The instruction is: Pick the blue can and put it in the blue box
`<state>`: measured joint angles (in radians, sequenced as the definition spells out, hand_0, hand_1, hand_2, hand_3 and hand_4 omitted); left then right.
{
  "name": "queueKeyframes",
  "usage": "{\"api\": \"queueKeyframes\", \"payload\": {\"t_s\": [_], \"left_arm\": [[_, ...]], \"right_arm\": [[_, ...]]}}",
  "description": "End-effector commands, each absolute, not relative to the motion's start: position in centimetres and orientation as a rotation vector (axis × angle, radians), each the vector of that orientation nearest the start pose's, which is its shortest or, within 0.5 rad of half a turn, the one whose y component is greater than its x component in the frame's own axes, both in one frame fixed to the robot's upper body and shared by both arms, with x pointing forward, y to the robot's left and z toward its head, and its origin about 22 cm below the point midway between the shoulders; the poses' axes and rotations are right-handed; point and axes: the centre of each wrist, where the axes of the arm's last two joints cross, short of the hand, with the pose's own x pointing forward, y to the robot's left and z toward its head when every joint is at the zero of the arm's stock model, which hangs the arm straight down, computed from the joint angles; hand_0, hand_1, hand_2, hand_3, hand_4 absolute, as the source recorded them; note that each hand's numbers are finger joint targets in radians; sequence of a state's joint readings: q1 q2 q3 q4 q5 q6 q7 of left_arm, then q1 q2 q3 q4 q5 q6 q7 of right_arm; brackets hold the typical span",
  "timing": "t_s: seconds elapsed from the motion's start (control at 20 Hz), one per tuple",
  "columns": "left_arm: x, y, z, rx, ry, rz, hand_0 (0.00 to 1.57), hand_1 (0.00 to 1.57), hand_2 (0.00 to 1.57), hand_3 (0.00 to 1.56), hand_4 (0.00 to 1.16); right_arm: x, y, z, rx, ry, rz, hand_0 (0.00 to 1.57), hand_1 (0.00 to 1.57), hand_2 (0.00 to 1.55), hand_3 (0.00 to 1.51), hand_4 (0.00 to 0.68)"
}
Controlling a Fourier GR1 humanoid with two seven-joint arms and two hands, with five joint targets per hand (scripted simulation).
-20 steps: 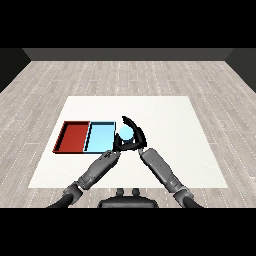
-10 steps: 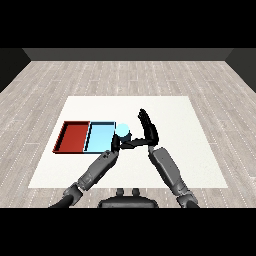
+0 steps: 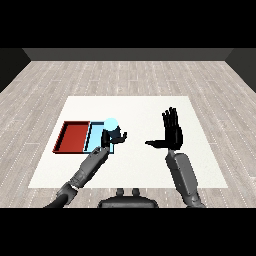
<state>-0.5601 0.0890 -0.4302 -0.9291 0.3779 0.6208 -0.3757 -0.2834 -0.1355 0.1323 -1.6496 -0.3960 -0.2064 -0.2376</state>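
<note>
Right hand (image 3: 172,134) swung right, fingers spread, left hand (image 3: 111,138) curled round blue can (image 3: 111,126) over light blue tray (image 3: 94,137), white table (image 3: 150,107), plank floor (image 3: 130,75)

left hand (image 3: 111,138) curled round blue can (image 3: 110,125) over blue tray (image 3: 95,131) | right hand (image 3: 171,131) spread, apart

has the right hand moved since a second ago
Yes. The right hand has swung right, away from the light blue tray. It now stands open over bare table, while the left hand holds the blue can at the tray.
</note>
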Motion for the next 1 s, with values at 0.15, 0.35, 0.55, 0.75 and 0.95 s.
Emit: {"api": "queueKeyframes", "payload": {"t_s": [0.15,0.35,0.55,0.75,0.95], "left_arm": [[36.8,16.9,0.2,0.301,-1.684,0.023,1.57,1.57,1.56,1.47,1.13],[39.5,20.8,1.2,0.359,-1.607,0.036,1.57,1.57,1.57,1.49,1.11],[39.5,21.1,-1.6,0.461,-1.474,-0.019,1.57,1.57,1.57,1.49,1.10],[41.0,21.3,-0.8,0.526,-1.315,-0.021,1.57,1.57,1.57,1.46,1.02],[38.8,22.6,-4.8,0.597,-1.194,-0.053,1.57,1.57,1.51,1.35,0.99]], "right_arm": [[28.7,-23.9,8.5,0.255,-2.061,-0.255,0.00,0.00,0.00,0.00,0.000],[27.7,-22.6,7.7,0.182,-2.048,-0.287,0.00,0.00,0.00,0.00,0.000],[29.4,-24.8,6.6,0.168,-2.026,-0.302,0.00,0.00,0.00,0.00,0.000],[30.1,-22.9,5.4,0.170,-2.024,-0.277,0.00,0.00,0.00,0.00,0.000],[30.4,-24.8,6.5,0.163,-2.000,-0.316,0.00,0.00,0.00,0.00,0.000]]}}
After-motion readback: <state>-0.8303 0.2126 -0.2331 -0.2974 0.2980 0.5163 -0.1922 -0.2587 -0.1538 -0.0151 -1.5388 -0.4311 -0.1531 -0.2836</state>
